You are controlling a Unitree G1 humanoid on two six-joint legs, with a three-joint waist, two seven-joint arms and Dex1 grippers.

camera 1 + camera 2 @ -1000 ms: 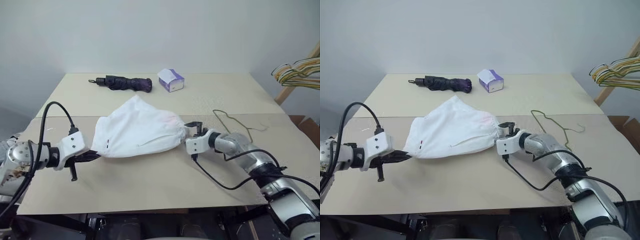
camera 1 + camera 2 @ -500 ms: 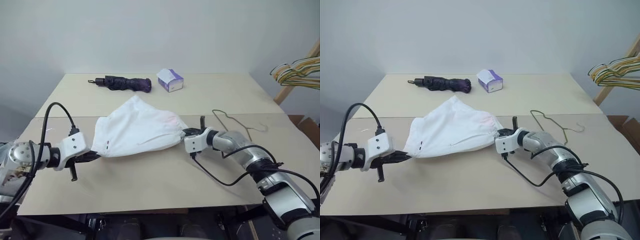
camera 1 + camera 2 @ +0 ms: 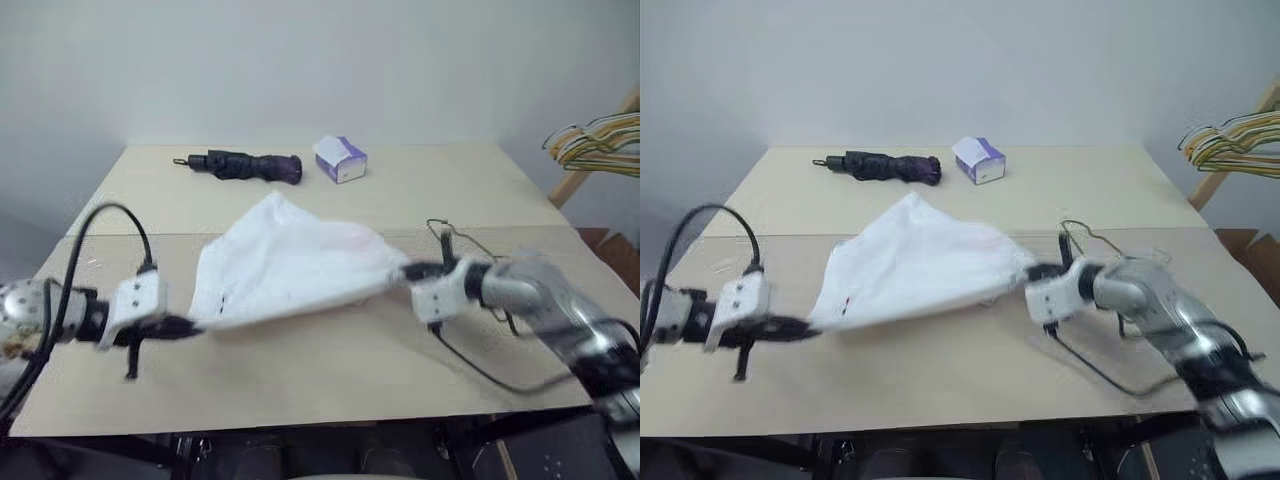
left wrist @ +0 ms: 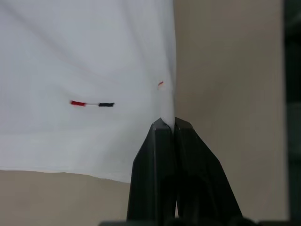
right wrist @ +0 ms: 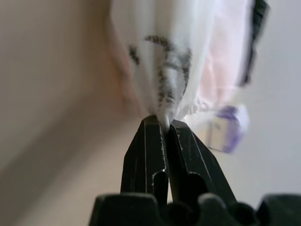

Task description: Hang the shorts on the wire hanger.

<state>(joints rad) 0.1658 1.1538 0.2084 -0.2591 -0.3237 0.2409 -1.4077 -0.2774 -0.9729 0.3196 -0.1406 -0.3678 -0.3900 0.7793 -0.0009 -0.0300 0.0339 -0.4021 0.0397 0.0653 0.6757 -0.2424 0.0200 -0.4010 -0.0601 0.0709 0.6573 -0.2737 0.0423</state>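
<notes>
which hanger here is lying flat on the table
The bare wire hanger, lying flat beside the right gripper. The other hangers, yellow, green and white, hang bunched off the table's far right.

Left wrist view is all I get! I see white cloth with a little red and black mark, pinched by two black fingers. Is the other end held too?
Observer: Yes. The right gripper is shut on the gathered waistband of the shorts.
Operator: Where's the hanger?
Observer: The wire hanger lies on the table, just behind the right gripper, not yet in the shorts.
Operator: Is anything else up there?
Observer: A folded dark umbrella and a small tissue box sit at the far side of the table.
</notes>
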